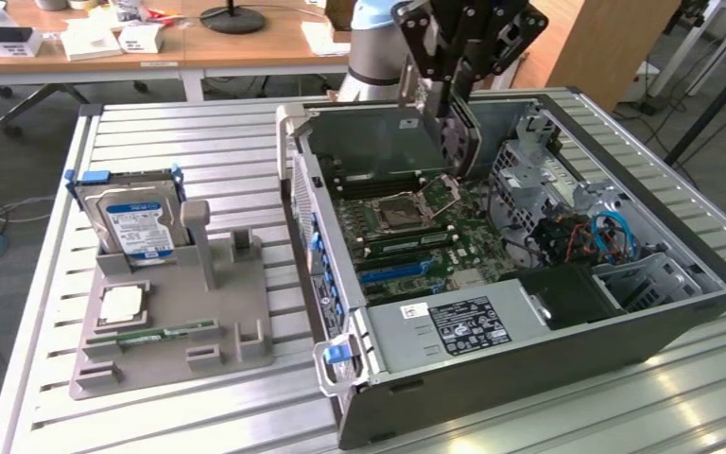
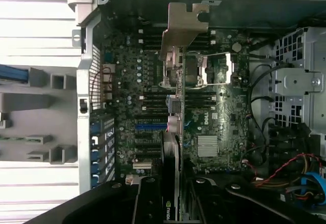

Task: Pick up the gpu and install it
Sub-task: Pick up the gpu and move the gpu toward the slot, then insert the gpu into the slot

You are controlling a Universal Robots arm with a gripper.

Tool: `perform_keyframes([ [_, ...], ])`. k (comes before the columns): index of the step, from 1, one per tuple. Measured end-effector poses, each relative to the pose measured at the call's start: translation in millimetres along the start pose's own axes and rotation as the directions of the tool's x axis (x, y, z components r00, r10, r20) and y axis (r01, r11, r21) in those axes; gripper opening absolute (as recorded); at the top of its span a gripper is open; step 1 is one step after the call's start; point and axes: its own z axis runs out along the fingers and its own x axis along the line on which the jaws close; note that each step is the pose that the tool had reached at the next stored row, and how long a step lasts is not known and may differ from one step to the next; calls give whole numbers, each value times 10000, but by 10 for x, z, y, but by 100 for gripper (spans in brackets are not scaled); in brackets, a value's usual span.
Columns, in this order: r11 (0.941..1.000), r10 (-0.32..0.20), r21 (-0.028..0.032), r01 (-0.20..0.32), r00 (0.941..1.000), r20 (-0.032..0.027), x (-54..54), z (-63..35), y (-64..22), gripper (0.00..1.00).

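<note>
The gpu (image 1: 456,132) hangs upright over the back of the open computer case (image 1: 665,322), its dark face edge-on and its silver bracket (image 2: 184,28) leading. My gripper (image 1: 460,80) is shut on the card's top edge. In the wrist view the gpu (image 2: 173,132) runs from between my fingers (image 2: 147,203) out over the motherboard (image 2: 214,112), above the processor socket (image 2: 196,71) and clear of the board. The blue expansion slots (image 2: 150,126) lie just beside the card's line.
A grey holder tray (image 1: 212,303) sits at the exterior view's left of the case, carrying a hard drive (image 1: 136,222), a processor chip (image 1: 124,303) and a green memory stick (image 1: 148,333). The power supply (image 1: 464,326), drive cage (image 1: 647,279) and cables (image 1: 590,232) crowd the case interior.
</note>
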Motion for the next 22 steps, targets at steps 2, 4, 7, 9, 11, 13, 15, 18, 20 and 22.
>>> perform_keyframes([
  [2,10000,0,-1,0,10000,0,-92,4,3,26],
  [4,10000,1,0,-1,10000,0,-182,7,5,26],
  [7,10000,1,0,-1,10000,-1,-317,12,9,26],
  [9,10000,0,1,0,10000,1,-393,14,11,26],
  [11,10000,-1,0,1,10000,-1,-398,14,10,26],
  [13,10000,0,-1,0,10000,-1,-399,15,11,26],
  [15,10000,0,0,0,10000,-1,-399,15,11,26],
  [18,10000,1,0,-1,10000,0,-398,15,11,26],
  [20,10000,0,0,0,10000,-1,-399,15,11,26],
  [22,10000,0,0,0,10000,0,-399,15,11,26],
])
